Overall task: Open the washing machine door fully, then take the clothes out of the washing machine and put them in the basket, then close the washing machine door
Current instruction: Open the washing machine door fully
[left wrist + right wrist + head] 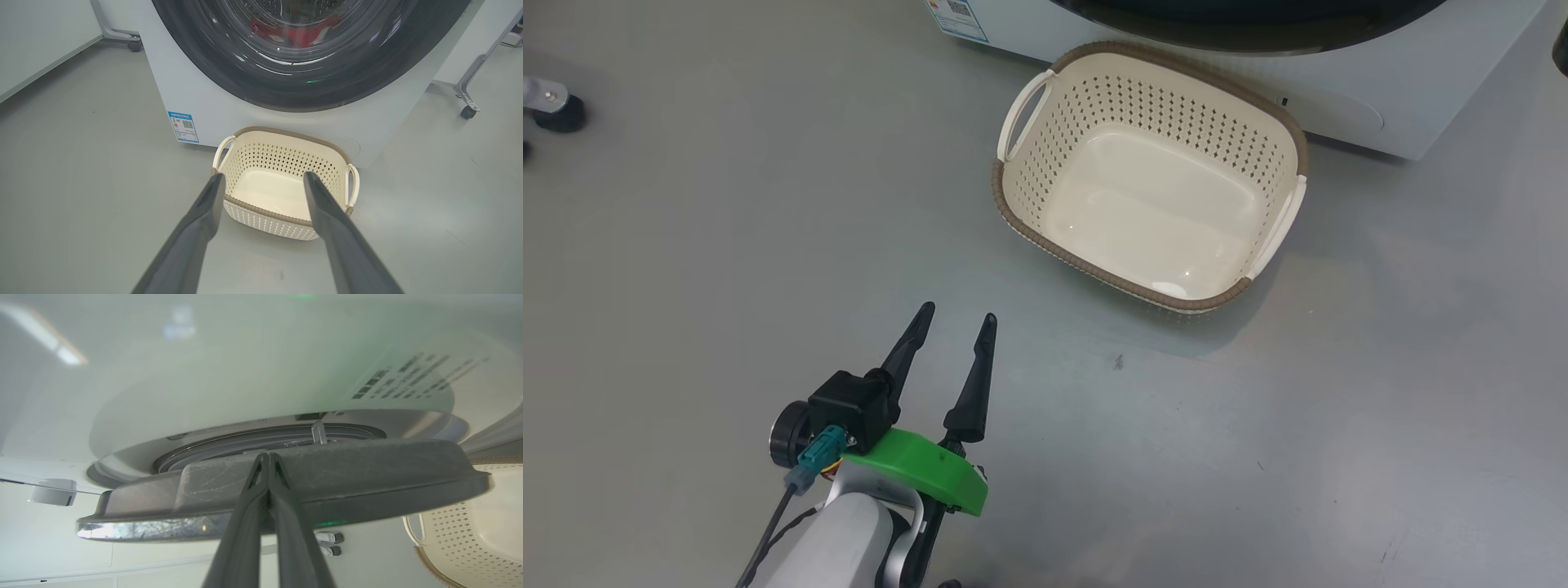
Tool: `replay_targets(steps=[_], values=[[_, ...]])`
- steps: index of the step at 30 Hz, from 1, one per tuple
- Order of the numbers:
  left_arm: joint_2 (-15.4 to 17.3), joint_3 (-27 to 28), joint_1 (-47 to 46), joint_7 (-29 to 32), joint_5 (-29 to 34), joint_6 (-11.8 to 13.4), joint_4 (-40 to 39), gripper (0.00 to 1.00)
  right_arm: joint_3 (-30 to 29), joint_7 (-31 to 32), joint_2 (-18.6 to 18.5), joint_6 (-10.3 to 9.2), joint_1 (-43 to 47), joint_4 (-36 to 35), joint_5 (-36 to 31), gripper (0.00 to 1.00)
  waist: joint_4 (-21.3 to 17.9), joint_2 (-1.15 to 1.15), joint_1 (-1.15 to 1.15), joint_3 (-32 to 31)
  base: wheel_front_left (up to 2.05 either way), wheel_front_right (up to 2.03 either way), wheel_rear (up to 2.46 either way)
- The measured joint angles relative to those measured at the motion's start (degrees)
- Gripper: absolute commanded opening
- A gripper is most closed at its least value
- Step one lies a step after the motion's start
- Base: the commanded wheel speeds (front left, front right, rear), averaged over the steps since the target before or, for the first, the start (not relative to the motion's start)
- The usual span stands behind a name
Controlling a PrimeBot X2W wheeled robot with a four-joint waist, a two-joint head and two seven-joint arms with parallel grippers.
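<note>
The basket (1176, 106) is cream-white, its walls dotted with rows of small diamond holes, its rim a brown woven-look band. The washing machine (1347, 106) behind it is white, with a blue label sticker (184, 126) at one lower corner. The washing machine door (229, 73) is glossy black around clear glass, and the clothes (302, 36) show bright red through it. The floor (727, 245) is plain pale grey. The left pincer (957, 314) has black fingers (971, 392), a vivid green bracket (923, 474) and a teal plug (817, 453)
</note>
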Motion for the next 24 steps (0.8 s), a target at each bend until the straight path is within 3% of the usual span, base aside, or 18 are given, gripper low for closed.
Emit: replay_targets(steps=[18,24], values=[[0.0,-0.2,0.0,0.0,-0.1,0.0,0.2,1.00,-0.4,-0.4,-1.1,0.49,-0.1,1.3,0.0,0.00,0.7,0.00,0.00,-0.7,0.00,0.00,0.00],[0.0,-0.5,0.0,0.0,-0.1,0.0,0.1,1.00,-0.8,-0.7,-1.7,-0.13,-1.9,1.4,0.0,0.00,1.0,0.00,0.00,-0.1,0.00,0.00,0.00]])
